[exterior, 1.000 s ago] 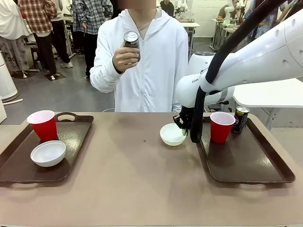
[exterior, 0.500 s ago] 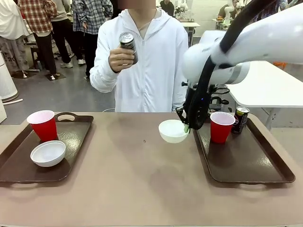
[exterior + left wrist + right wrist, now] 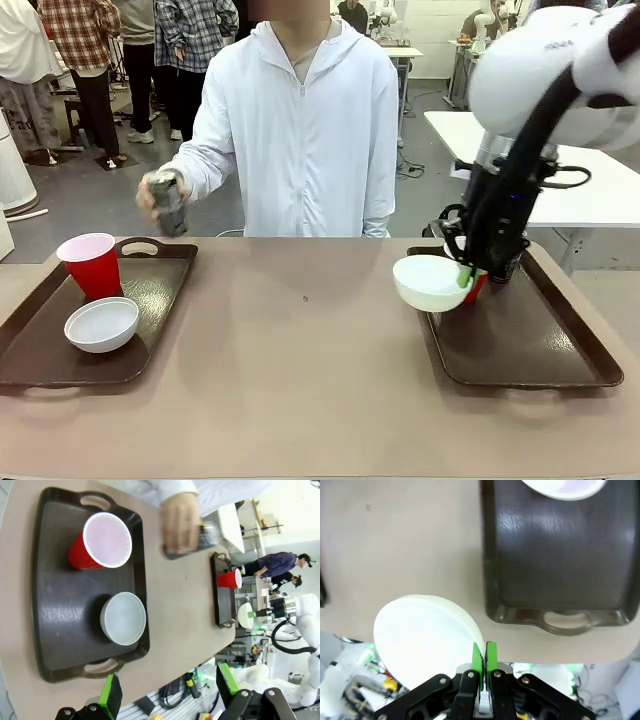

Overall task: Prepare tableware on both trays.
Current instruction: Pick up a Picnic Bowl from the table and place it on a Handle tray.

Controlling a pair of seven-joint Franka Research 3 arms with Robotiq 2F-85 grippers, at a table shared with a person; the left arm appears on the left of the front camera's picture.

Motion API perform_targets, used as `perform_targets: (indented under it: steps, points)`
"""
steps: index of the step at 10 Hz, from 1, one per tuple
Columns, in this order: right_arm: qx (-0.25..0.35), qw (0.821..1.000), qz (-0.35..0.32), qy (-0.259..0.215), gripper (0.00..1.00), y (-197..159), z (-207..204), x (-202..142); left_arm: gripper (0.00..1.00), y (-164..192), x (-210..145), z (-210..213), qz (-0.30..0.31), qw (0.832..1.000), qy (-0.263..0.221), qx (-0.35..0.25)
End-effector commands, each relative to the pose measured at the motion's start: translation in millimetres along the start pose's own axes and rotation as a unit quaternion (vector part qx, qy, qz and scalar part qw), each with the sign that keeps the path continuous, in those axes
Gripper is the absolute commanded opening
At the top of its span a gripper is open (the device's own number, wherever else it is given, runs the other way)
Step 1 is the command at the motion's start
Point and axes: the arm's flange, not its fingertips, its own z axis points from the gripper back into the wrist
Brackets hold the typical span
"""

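My right gripper (image 3: 465,275) is shut on the rim of a white bowl (image 3: 432,282), held in the air over the near-left edge of the right tray (image 3: 530,345). Its green pads (image 3: 483,659) pinch the bowl's rim (image 3: 422,635). A red cup (image 3: 480,287) and a dark can (image 3: 511,266) stand behind it, partly hidden. The left tray (image 3: 150,290) carries a red cup (image 3: 92,265) and a white bowl (image 3: 101,324). The person's hand holds a second can (image 3: 168,203) above that tray's far rim. My left gripper (image 3: 167,690) is open, held high off the near side of the left tray (image 3: 55,605).
The brown table (image 3: 290,370) lies bare between the two trays. The person in a white hoodie (image 3: 305,130) stands at the far edge. A white table (image 3: 590,190) stands behind at the right, and other people stand far back on the left.
My right gripper has lifted the bowl off the table and carried it right, over the right tray's edge. The person's hand has brought the can down from chest height toward the left tray.
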Motion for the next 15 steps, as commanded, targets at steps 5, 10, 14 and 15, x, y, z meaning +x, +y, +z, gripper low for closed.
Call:
perform_targets:
  steps: [5,10,14,15]
  points:
    - [0.015,1.0,-0.022,-0.008,0.0,-51,-8,-5,1.0,0,-1,1,-0.007,1.0,-0.003,-0.009]
    - [-0.075,0.995,-0.004,-0.062,0.04,-58,-30,5,1.0,0,-1,1,-0.007,1.0,-0.003,-0.009]
    - [-0.122,0.99,0.003,-0.067,0.04,-70,-59,18,1.0,0,-1,1,-0.007,1.0,-0.003,-0.009]
    - [-0.113,0.992,0.004,-0.057,0.04,-73,-66,21,1.0,0,-1,1,-0.007,1.0,-0.003,-0.009]
